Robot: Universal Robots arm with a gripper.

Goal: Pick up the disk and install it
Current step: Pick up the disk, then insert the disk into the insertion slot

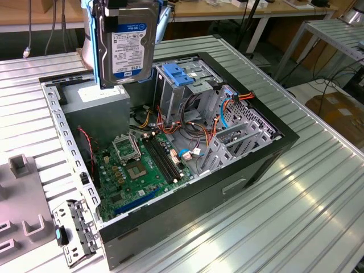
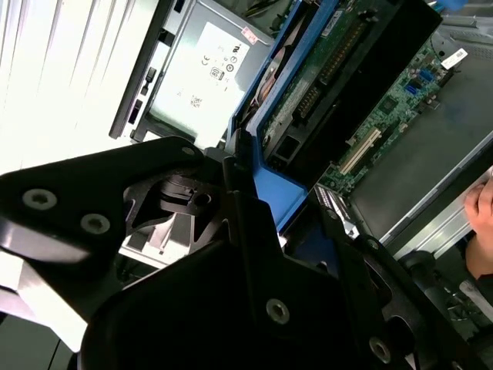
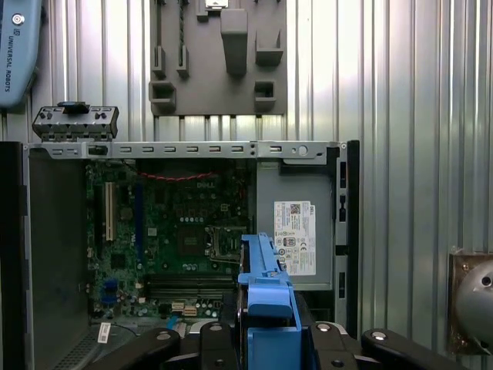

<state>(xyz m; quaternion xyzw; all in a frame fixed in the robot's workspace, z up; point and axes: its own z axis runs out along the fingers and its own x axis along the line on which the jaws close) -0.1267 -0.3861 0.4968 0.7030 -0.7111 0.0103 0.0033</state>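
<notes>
- The black gripper (image 3: pixel 266 348) is closed on the disk (image 1: pixel 126 42), a rectangular silver-grey metal drive with a white, blue-banded label and blue plastic carrier rails. In the first wrist view its dark fingers (image 3: pixel 209 343) sit on either side of the blue rail.
- The disk hangs clear in the air with its long axis upright. It extends straight down from the fingers, and its label faces the exterior view.
- Directly under its lower edge is the grey metal power-supply box (image 1: pixel 96 108) with a white sticker. The two are close but not touching.
- To the exterior view's right, beside the disk's lower end, stands the grey sheet-metal drive cage (image 1: pixel 196 96), topped by a ribbed light-blue plastic latch plate (image 1: pixel 177 74).
- Orange and red cables (image 1: pixel 170 116) crowd the foot of the cage, so I judge side room there to be tight.
- Farther on are the green motherboard (image 1: pixel 139 165), the open black computer case (image 1: pixel 256 165) and the ribbed aluminium table (image 1: pixel 301 222).
</notes>
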